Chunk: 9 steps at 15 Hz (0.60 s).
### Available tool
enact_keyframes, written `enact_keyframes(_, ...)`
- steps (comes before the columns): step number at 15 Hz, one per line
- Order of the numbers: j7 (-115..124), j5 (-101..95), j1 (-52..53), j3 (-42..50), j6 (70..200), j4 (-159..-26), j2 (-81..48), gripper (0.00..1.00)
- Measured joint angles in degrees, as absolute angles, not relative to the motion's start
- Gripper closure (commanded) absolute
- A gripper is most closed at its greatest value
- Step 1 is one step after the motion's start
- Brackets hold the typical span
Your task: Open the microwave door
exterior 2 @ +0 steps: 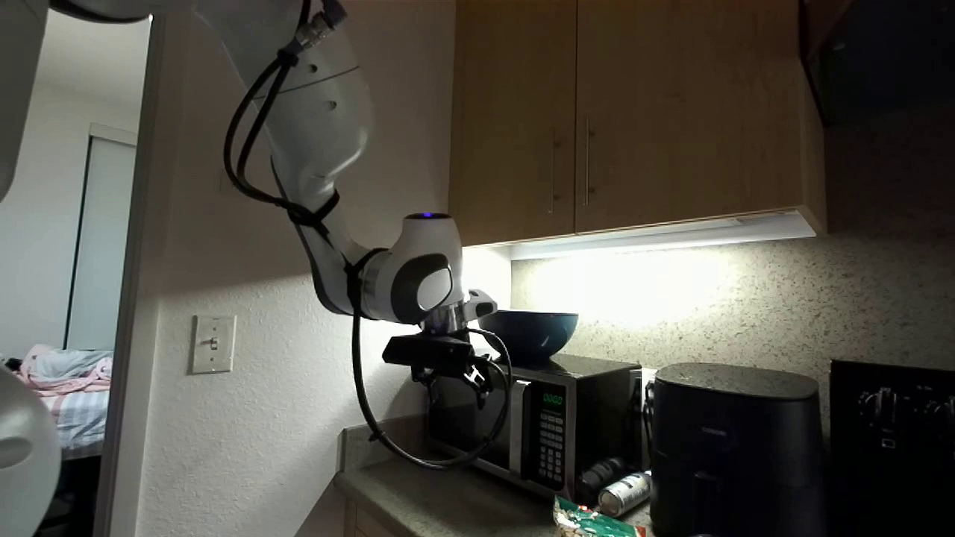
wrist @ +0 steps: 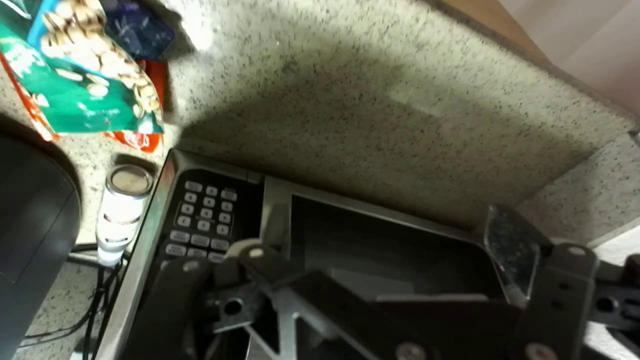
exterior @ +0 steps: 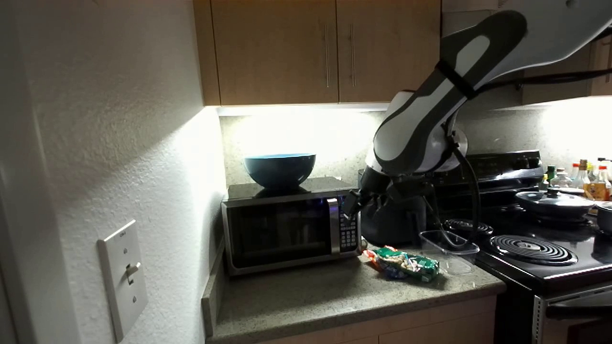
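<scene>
Boxy silver-framed microwave (exterior 2: 550, 418) sits at back corner of speckled counter (exterior: 296, 306), flat glassy microwave door (exterior: 282, 231) closed. Black gripper (wrist: 375, 242) near its front, fingers wide apart.

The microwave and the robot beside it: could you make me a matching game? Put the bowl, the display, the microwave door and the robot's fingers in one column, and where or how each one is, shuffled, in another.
Things:
1. Bowl
2. Microwave door
3. Fingers
4. Display

Place or state:
A. Spread apart
B. Glowing green
C. On top of the microwave
D. Shut

Right pairs: 1-C, 2-D, 3-A, 4-B
</scene>
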<state>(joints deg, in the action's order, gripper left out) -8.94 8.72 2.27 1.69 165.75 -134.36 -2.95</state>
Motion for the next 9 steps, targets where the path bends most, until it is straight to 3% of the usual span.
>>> enact_keyframes(5,-8.5,7.8,2.8,1.7,183.3,-128.9,-12.1,0.00)
enact_keyframes(9,-7.3,7.6,4.5,4.8,185.9,-123.7,-17.6,0.00)
